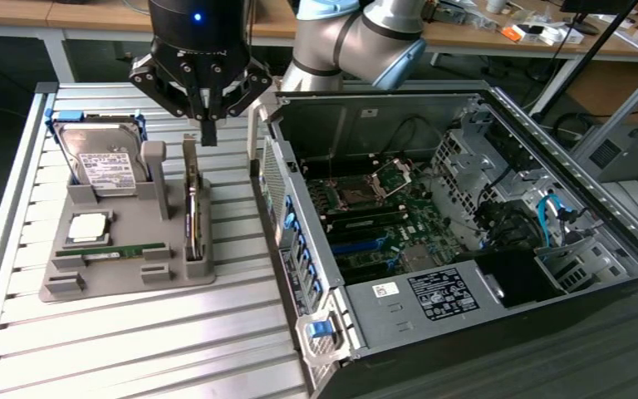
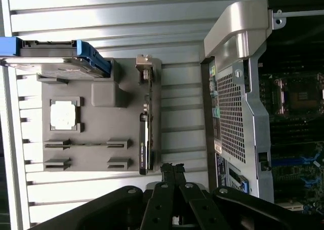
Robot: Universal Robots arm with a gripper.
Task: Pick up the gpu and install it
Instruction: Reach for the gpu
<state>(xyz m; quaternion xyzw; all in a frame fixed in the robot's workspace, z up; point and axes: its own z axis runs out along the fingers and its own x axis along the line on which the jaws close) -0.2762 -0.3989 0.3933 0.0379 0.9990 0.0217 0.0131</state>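
- The fingers (image 1: pixel 207 129) (image 2: pixel 164 177) of the gripper (image 1: pixel 208 140) (image 2: pixel 172 167) are pressed together with nothing between them.
- The fingertips point down and hang well above the table, off to the case side of the gpu (image 1: pixel 192 199) (image 2: pixel 146 134). They do not touch its top edge.
- The gpu is a thin dark card with a tan face. It stands upright on its long edge in a slot along the side of the grey holder (image 1: pixel 130 283) (image 2: pixel 101 124) that is nearest the computer case (image 1: pixel 296 241) (image 2: pixel 238 113).
- A grey post rises from the holder just beside the gpu, on the side away from the case.
- Beyond that post, a silver hard drive (image 1: pixel 103 162) (image 2: pixel 50 58) with a white label and blue side rails leans in its own cradle at the holder's far end.
- A square processor chip (image 1: pixel 89 226) (image 2: pixel 64 113) lies flat in a recess, and a narrow green memory stick (image 1: pixel 125 249) (image 2: pixel 86 144) sits in a thin slot just beside it.
- The holder rests on a table of metal slats (image 1: pixel 130 349) (image 2: pixel 126 17).
- The computer case lies open on the exterior view's right, close to the holder, with its motherboard (image 1: pixel 375 216) (image 2: pixel 298 113) facing up.
- The grey and blue arm (image 1: pixel 352 41) reaches in from behind the case.
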